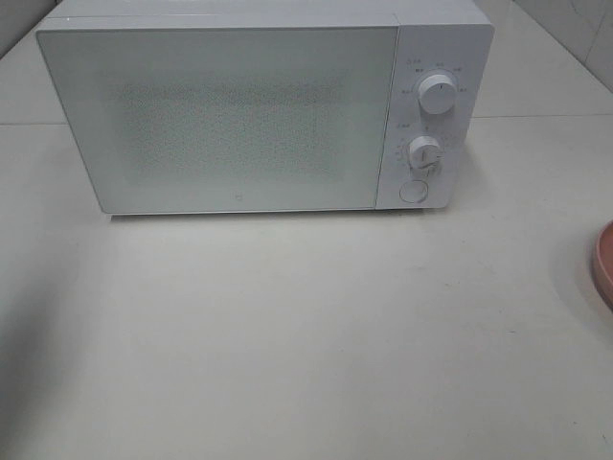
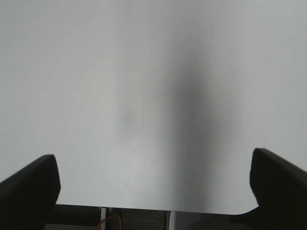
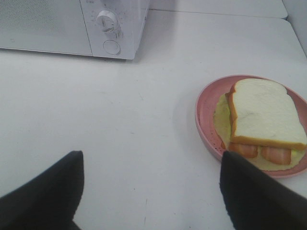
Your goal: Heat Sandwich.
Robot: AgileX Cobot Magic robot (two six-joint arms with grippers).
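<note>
The white box-shaped microwave oven [image 1: 259, 105] stands at twelve o'clock on the pale counter [image 1: 287, 335], its frosted door [image 1: 220, 115] shut flush and its two round dials [image 1: 438, 96] and round push button [image 1: 413, 191] stacked down the right-hand panel. The sandwich [image 3: 264, 120], white bread with tan crust over pale filling and some reddish slices, lies on a round pink plate [image 3: 204, 120] at about three o'clock on the counter; in the high view only the plate's rim [image 1: 603, 264] shows at the edge.

The left gripper [image 2: 153, 184] hangs over bare counter near its front edge, jaws spread wide and empty. The right gripper [image 3: 151, 187] is likewise spread and empty, hovering near the plate, with the plate's rim just beside one finger [image 3: 259, 191].

Nothing has begun, so the risks lie ahead. With the door closed, bringing the plate over first would leave an arm holding it with nowhere to set it. Pressing the button off-centre could shove the light oven backwards rather than release the door. The plate rim is low and shallow: a grasp that bites too little could let it tilt, and the loosely stacked sandwich would probably slide off. A descending finger could also crush the soft bread overhanging near the rim. The plate sits close to the counter's right side, so a nudge outward may push it off.
</note>
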